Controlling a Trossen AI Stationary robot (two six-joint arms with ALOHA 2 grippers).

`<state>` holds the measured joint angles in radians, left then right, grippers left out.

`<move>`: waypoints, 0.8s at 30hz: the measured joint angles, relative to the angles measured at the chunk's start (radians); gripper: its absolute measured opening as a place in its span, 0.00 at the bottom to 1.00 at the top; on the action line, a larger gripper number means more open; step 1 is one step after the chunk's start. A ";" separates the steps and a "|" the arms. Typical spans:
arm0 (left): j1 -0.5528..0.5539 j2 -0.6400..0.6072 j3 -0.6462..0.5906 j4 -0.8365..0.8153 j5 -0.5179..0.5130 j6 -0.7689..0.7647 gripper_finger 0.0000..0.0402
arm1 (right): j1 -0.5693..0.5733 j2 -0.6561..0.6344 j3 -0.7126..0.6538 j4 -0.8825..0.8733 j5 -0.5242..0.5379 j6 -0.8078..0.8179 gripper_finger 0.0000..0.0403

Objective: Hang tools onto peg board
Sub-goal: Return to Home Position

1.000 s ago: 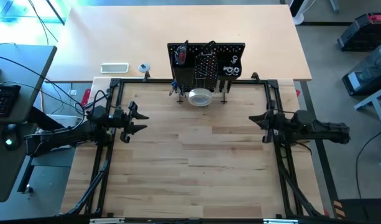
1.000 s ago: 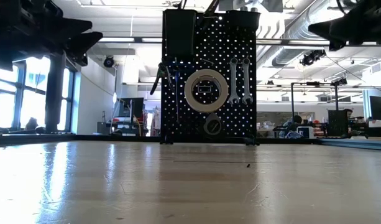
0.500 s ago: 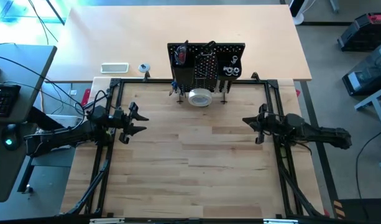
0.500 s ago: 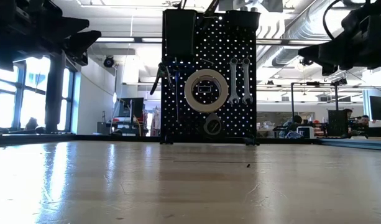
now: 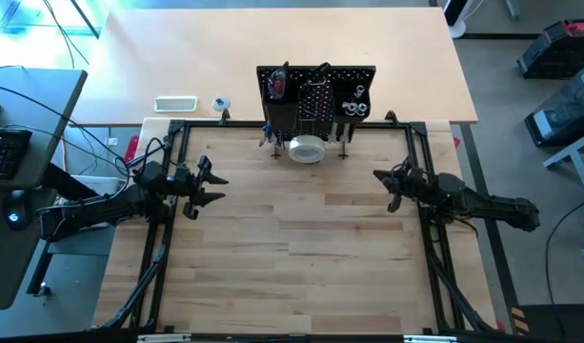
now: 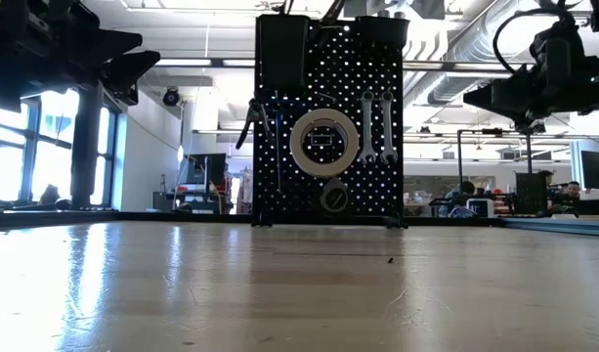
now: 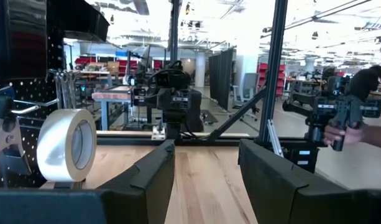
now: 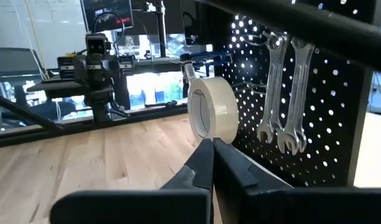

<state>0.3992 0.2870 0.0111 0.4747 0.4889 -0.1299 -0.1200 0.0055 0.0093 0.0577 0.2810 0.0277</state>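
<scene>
Desk: light plank-wood desk (image 5: 301, 267), boxed in by a black tube frame (image 5: 172, 129). A second pale tabletop (image 5: 177, 57) lies beyond it.

Black perforated metal peg board (image 6: 328, 98) stands upright at the desk's far edge, centre. Any lettering on the board or tools is too small to read.

Left gripper (image 5: 218, 188) hangs over the desk's left side, aimed at the centre. Fingers (image 7: 154, 174) spread apart, nothing between them. Same place as a second ago.

Right gripper (image 5: 385, 183) hangs over the right side, fingers (image 8: 202, 162) pressed together, empty. Since a second ago it has swung in toward the centre and sits lower in the low view. The board's face is off to its right, fairly near.

Board, top: left black bin (image 6: 282, 54), right black bin (image 6: 382, 29).
Mid-panel: white tape roll (image 6: 323, 142) hanging on the face.
Just right of the roll: two silver wrenches (image 6: 376, 127), side by side, heads down.
Below the roll: dark round item (image 6: 333, 200), kind unclear.
Left edge: thin dark-handled tools (image 6: 260, 132), not told apart.

Back tabletop: white rectangular tray (image 5: 175, 104), small round object (image 5: 220, 104) just beside it.
</scene>
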 joint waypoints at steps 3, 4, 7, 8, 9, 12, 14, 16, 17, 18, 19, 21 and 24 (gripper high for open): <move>0.000 0.000 0.000 0.000 0.000 0.000 0.42 | 0.000 0.000 0.000 0.003 -0.002 -0.005 0.00; 0.000 0.000 0.000 0.000 0.000 0.000 0.42 | 0.000 0.000 0.000 0.002 -0.002 -0.006 0.00; 0.000 0.000 0.000 0.000 0.000 0.000 0.42 | 0.000 0.000 0.000 0.002 -0.002 -0.001 0.00; 0.000 0.000 0.000 0.000 0.000 0.000 0.42 | 0.000 0.000 0.000 0.002 -0.003 0.001 0.00; 0.000 0.000 0.000 0.000 0.000 0.001 0.42 | 0.000 0.000 0.000 0.002 -0.003 0.011 0.00; 0.000 0.000 0.000 0.000 0.000 0.001 0.42 | 0.000 0.000 0.000 0.002 -0.003 0.021 0.00; 0.000 0.000 0.000 0.000 0.000 0.001 0.42 | 0.000 0.000 0.000 0.002 -0.003 0.008 0.00; 0.000 0.000 0.000 -0.001 -0.001 0.001 0.42 | 0.000 0.000 0.000 0.002 -0.003 -0.006 0.00; 0.000 0.000 0.000 0.000 -0.001 0.001 0.42 | 0.000 0.000 0.000 0.002 -0.003 -0.007 0.00; 0.000 0.000 0.000 0.000 -0.001 0.001 0.42 | 0.000 0.000 0.000 0.002 -0.003 -0.006 0.00; 0.000 0.000 0.000 0.000 -0.001 0.001 0.42 | 0.000 0.000 0.000 0.002 -0.003 -0.006 0.00; 0.000 0.000 0.000 0.000 -0.001 0.001 0.42 | 0.000 0.000 0.000 0.002 -0.003 -0.007 0.00; 0.000 0.000 0.000 0.000 -0.001 0.001 0.42 | 0.000 0.000 0.000 0.002 -0.003 -0.007 0.00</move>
<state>0.3992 0.2869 0.0110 0.4744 0.4881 -0.1287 -0.1200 0.0059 0.0090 0.0597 0.2775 0.0204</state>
